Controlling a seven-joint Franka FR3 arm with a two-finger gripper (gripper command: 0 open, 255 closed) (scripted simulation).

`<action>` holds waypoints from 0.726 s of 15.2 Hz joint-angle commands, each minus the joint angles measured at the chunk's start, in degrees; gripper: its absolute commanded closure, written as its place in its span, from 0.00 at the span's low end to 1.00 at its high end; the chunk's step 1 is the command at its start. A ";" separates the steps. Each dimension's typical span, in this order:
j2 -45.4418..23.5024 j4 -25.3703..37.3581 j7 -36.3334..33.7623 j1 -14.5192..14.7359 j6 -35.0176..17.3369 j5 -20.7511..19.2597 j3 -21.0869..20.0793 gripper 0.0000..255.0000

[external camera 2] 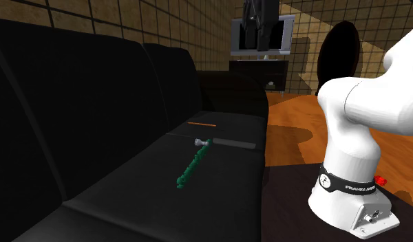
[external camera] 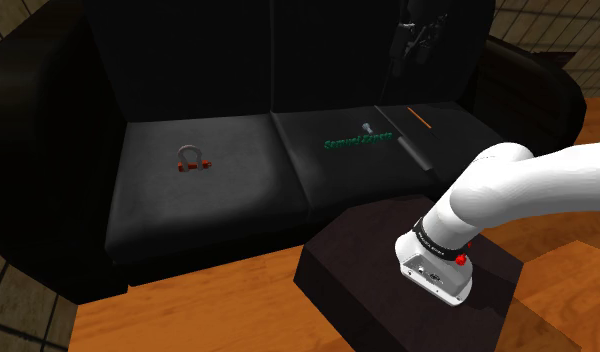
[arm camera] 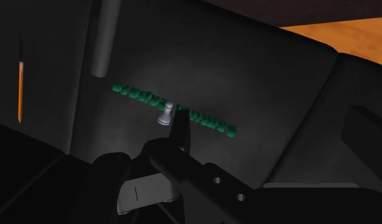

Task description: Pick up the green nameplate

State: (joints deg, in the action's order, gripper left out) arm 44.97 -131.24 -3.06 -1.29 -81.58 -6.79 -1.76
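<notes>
The green nameplate (external camera: 358,142) is a thin strip of raised green letters lying flat on the black sofa's seat cushion at the shoulder view's right. From the second exterior view the nameplate (external camera 2: 192,165) runs lengthwise along the cushion. My black gripper (external camera: 416,40) hangs high over that cushion, in front of the sofa back, well above the nameplate and not touching it. It appears again at the top of the second exterior view, gripper (external camera 2: 259,33). In the wrist view the gripper (arm camera: 179,130) points down at the nameplate (arm camera: 209,122) far below.
A small grey bolt-like piece (external camera: 368,127) sits against the nameplate's far side. A dark grey rod (external camera: 416,152) and an orange pencil (external camera: 418,117) lie beside it. A red and grey shackle (external camera: 191,160) rests on the other cushion. The dark stand (external camera: 368,270) fronts the sofa.
</notes>
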 commanded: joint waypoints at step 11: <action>-7.16 -10.78 1.41 -3.49 -19.35 -3.58 7.02 0.00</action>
State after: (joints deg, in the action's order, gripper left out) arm 38.88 -141.15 -1.97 -4.33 -98.68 -9.91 4.37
